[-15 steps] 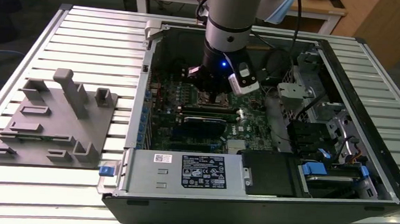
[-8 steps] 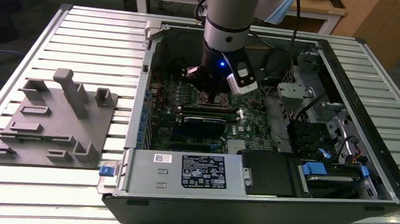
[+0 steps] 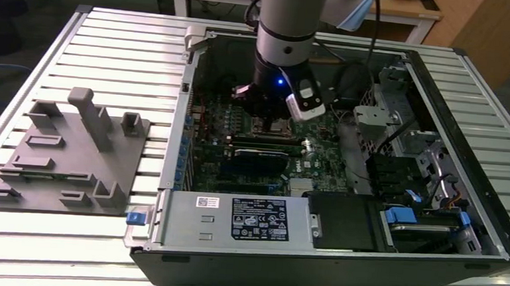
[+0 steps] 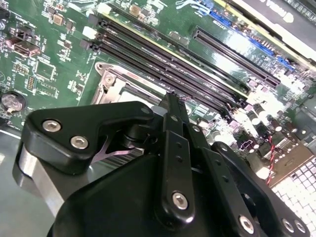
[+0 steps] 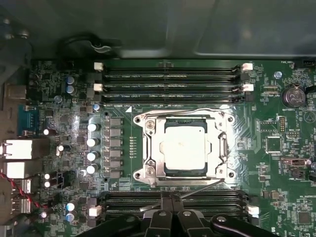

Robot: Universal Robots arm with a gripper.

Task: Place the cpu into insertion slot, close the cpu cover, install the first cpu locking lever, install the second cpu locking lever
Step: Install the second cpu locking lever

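In the first wrist view the cpu (image 5: 185, 148) lies flat in the insertion slot (image 5: 185, 173), whose dark rim shows around it. The cpu cover (image 5: 152, 153) lies down over it, framing the silver top. One thin locking lever (image 5: 173, 112) runs along the cover's edge by the far memory slots. A second lever (image 5: 202, 187) slants along the opposite edge, its free end beside my fingertips. My gripper (image 5: 170, 198) is shut, with its tips at that edge of the socket. The tips (image 4: 170, 98) also hang just over the cover (image 4: 111, 86) in the second wrist view. In the exterior view my gripper (image 3: 269, 114) stands over the socket (image 3: 276, 126).
Long black memory slots (image 5: 170, 74) flank the socket on both sides. A black card (image 3: 261, 162) and a power supply (image 3: 232, 218) sit nearer the case's front wall. Cables and a drive cage (image 3: 396, 165) are at the exterior view's right. A grey fixture (image 3: 68, 158) rests outside, on its left.
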